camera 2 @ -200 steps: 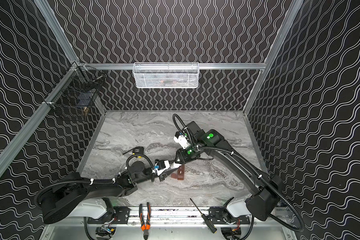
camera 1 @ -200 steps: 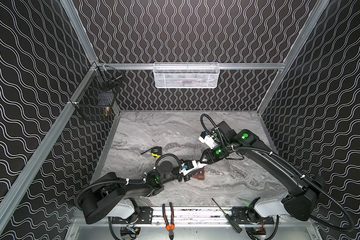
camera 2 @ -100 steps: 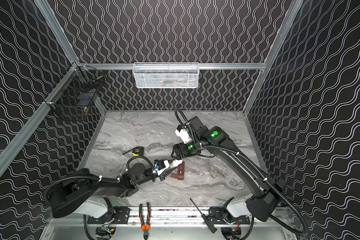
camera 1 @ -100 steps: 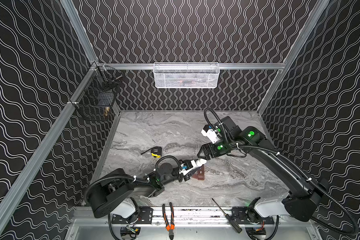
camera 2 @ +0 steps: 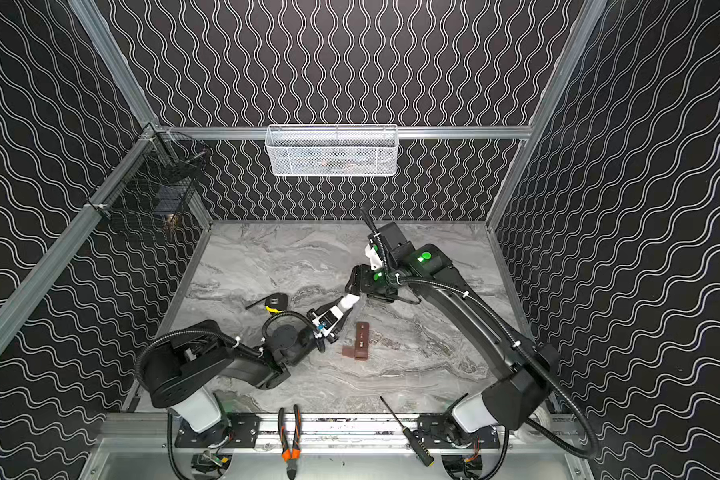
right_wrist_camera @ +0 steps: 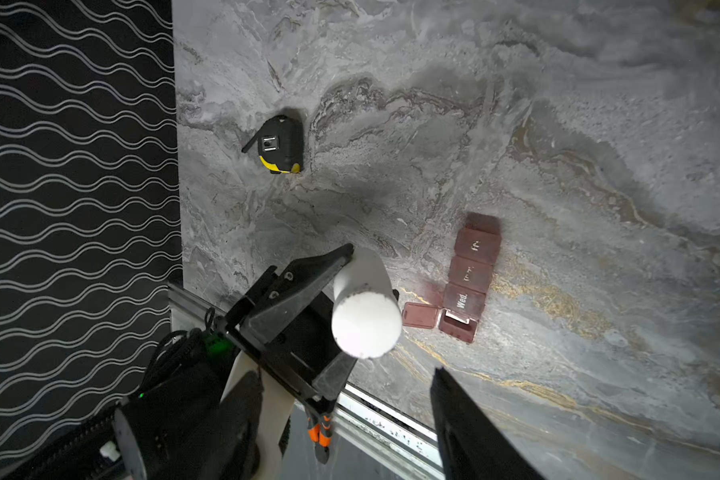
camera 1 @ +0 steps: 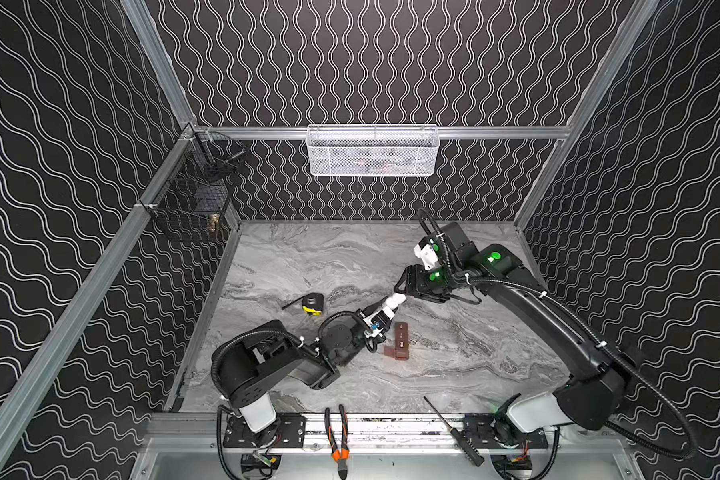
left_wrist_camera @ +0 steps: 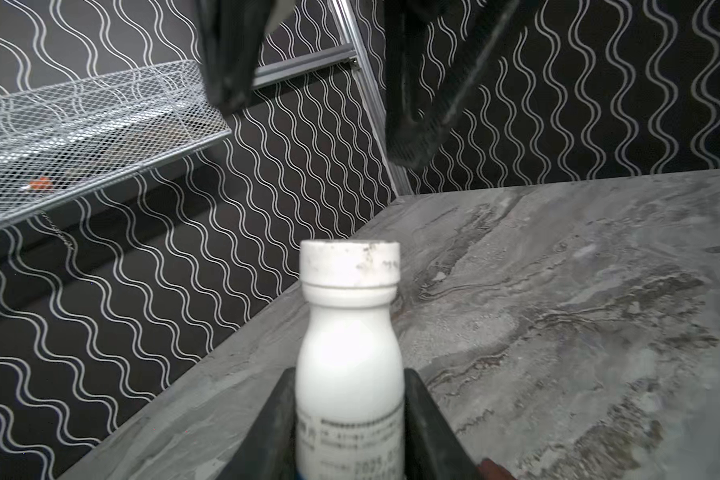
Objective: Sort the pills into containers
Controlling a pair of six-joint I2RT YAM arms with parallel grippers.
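My left gripper (camera 1: 382, 314) (left_wrist_camera: 350, 399) is shut on a white pill bottle (camera 1: 388, 308) (left_wrist_camera: 350, 332), held tilted above the table with its white cap (left_wrist_camera: 350, 266) on. Just beyond the cap, my right gripper (camera 1: 400, 286) (right_wrist_camera: 341, 382) hangs open, its fingers (left_wrist_camera: 412, 104) apart from the bottle. The containers (camera 1: 400, 340) (camera 2: 361, 340) (right_wrist_camera: 470, 274), a reddish-brown strip of joined compartments, lie on the marble table right of the bottle. Its end compartment stands open with the lid (right_wrist_camera: 420, 316) flipped out. The pills are hidden.
A black and yellow tape measure (camera 1: 312, 303) (right_wrist_camera: 279, 145) lies left of the bottle. A white mesh basket (camera 1: 373, 151) hangs on the back wall, a black wire basket (camera 1: 192, 195) on the left wall. Pliers (camera 1: 336, 436) and a screwdriver (camera 1: 454, 432) lie on the front rail.
My right gripper has moved a little toward the back wall. The left arm has moved that way too, still holding the bottle.
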